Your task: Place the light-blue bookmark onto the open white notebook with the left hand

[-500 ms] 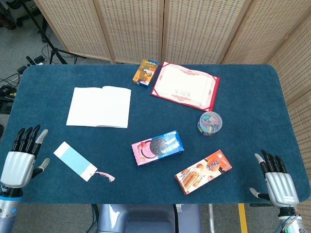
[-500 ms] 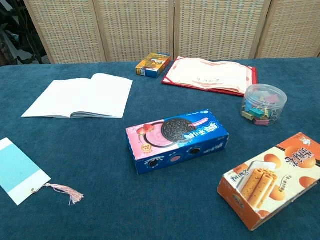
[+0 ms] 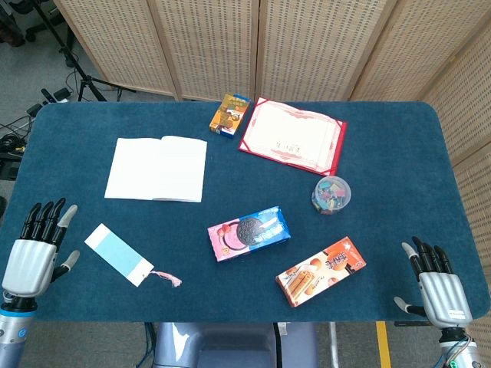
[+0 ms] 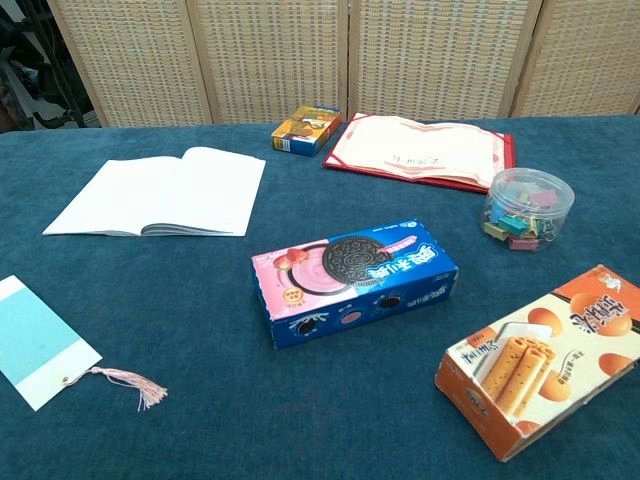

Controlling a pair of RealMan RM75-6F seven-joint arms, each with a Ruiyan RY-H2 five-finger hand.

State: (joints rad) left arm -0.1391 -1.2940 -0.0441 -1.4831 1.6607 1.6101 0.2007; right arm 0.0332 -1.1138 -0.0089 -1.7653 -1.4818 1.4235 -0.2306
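The light-blue bookmark (image 3: 117, 254) (image 4: 38, 342) lies flat near the table's front left, its pink tassel trailing to the right. The open white notebook (image 3: 157, 169) (image 4: 158, 192) lies further back on the left, pages up. My left hand (image 3: 35, 251) hovers at the front left edge, a little left of the bookmark, fingers apart and holding nothing. My right hand (image 3: 437, 287) sits at the front right corner, also open and empty. Neither hand shows in the chest view.
A blue cookie box (image 3: 248, 233) (image 4: 355, 279) and an orange wafer box (image 3: 321, 271) (image 4: 548, 356) lie at front centre and right. A clear tub of clips (image 3: 331, 194), a red certificate folder (image 3: 292, 136) and a small orange box (image 3: 230, 114) lie further back.
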